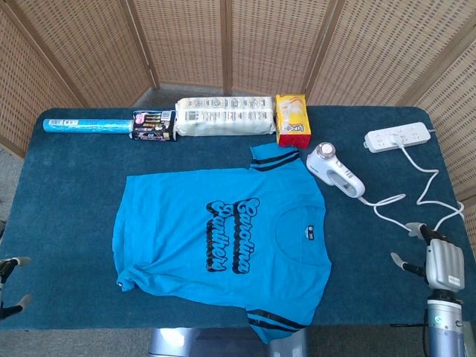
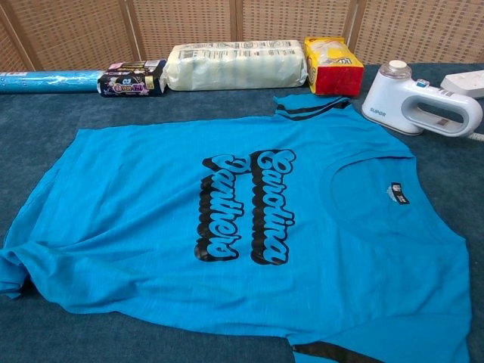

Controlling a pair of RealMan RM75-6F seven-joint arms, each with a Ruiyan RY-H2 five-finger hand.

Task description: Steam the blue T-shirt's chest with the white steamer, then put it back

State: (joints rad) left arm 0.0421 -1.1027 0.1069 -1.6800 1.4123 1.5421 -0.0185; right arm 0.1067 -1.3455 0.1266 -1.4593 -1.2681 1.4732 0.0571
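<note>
We find a table covered in dark blue cloth. Lying directly on it: blue T-shirt spread flat, white steamer on its side beside the upper sleeve, power strip, blue roll, dark packet, white pack, yellow-red pack.

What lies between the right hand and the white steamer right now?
In the head view, only the white cord on bare blue tablecloth lies between the right hand and the white steamer.

"Carolina Panthers" on blue T-shirt, "SUPOR" on white steamer
</note>
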